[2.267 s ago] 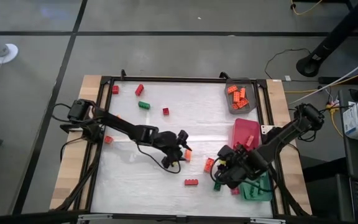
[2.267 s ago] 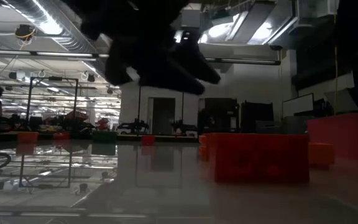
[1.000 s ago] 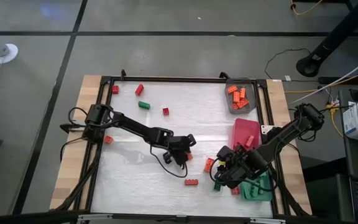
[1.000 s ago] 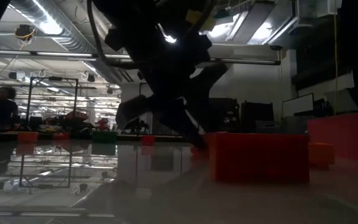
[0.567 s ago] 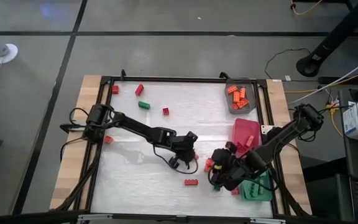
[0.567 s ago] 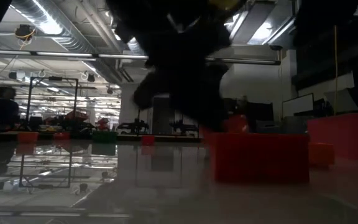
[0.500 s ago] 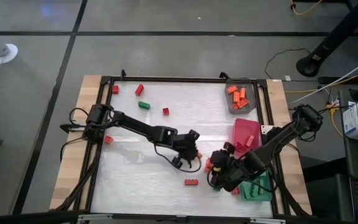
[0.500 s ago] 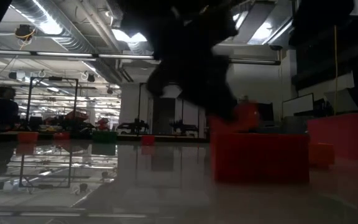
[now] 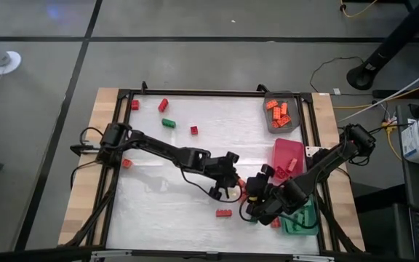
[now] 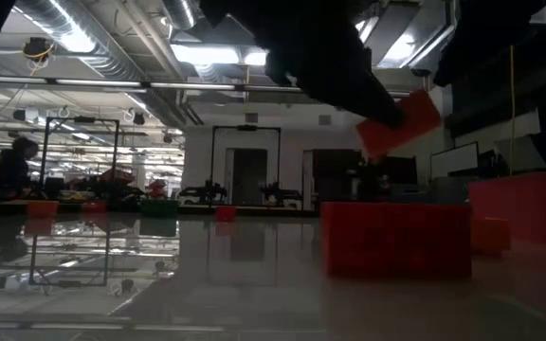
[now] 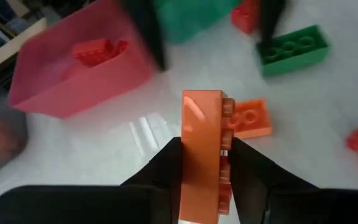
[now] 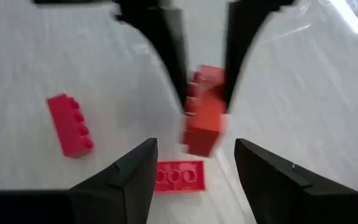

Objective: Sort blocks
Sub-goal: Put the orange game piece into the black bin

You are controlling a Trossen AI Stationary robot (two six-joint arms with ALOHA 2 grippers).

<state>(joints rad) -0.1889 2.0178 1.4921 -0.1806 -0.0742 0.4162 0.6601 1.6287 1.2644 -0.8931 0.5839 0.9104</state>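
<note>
Left gripper [image 9: 233, 186] pinches an orange block [image 11: 202, 152] near the frame's centre, lifted off the tabletop [image 9: 158, 211]. Its long axis runs across the fingers, tilted in the low view. Right gripper [image 9: 251, 205] waits just lower right, spread.

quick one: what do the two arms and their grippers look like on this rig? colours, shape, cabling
Both arms are dark, near black, built of slim jointed links. A thin black cable loops loose off the left arm near its base and by its wrist. The right arm looks the same. The left gripper has two black tapered fingers; the right gripper has two matching black fingers. Small yellow markings are visible on the grippers.
</note>
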